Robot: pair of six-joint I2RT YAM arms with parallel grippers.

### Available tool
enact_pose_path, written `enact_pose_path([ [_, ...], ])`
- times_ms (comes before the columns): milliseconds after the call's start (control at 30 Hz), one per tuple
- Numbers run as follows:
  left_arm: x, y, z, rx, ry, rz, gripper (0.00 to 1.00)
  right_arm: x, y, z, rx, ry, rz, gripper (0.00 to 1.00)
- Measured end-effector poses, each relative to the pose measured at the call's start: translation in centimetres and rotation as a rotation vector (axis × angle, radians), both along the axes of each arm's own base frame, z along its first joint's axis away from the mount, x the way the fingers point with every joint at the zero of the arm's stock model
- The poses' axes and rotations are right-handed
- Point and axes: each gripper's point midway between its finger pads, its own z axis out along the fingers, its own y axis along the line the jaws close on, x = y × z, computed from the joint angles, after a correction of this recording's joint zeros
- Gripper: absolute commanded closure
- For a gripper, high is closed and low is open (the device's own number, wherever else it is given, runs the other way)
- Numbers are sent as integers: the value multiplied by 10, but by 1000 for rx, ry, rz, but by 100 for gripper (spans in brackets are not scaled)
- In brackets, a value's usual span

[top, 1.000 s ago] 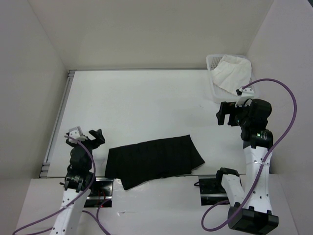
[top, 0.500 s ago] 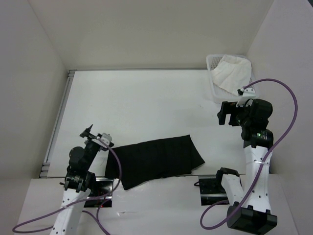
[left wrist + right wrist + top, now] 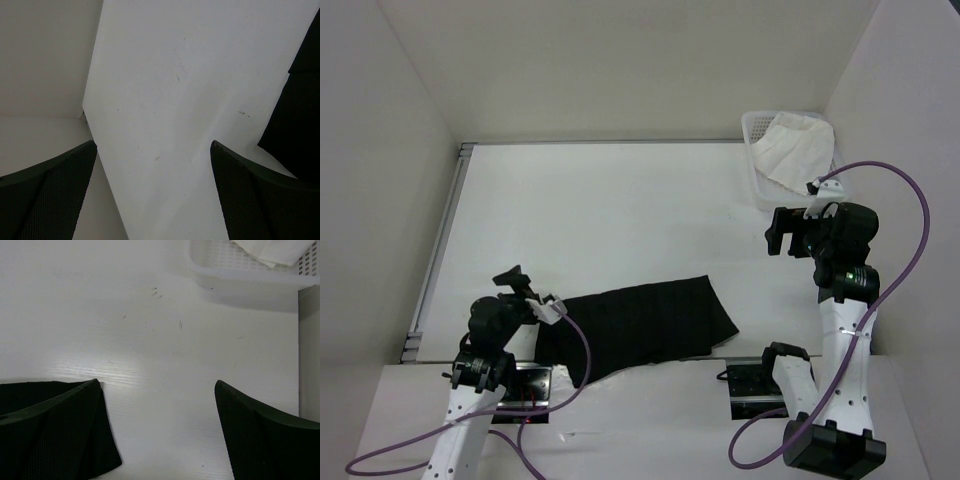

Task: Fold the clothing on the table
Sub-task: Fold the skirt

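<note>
Clothing: black skirt [image 3: 638,328] with faint pleat lines, spread flat in one wide strip. Its near-left corner appears doubled over; you cannot confirm this from above.
Location: near edge of the table [image 3: 620,200], between the arm bases.
Left gripper [image 3: 152,197]: jaws wide apart, empty, over bare tabletop just left of the skirt.
Right gripper [image 3: 778,232]: jaws apart, empty, raised well apart from the skirt, near the basket [image 3: 760,185].

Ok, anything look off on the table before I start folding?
The black skirt lies askew at the table's near edge, its near-left corner seemingly overhanging it. In the far-right basket, a white cloth drapes over the rim.
</note>
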Motion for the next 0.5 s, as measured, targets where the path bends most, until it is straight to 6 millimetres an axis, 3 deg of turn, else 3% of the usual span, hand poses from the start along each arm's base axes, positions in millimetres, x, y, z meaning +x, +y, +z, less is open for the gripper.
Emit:
enact_pose_path([
  [233,5,5,10,-25,-41,44,0,-1,1,1,1,-6,5,1],
  [367,16,25,49,-63,-201,169,0,-1,4,2,7,-8,17,1],
  [500,14,45,88,-64,-305,276,0,2,7,-3,21,12,38,1],
])
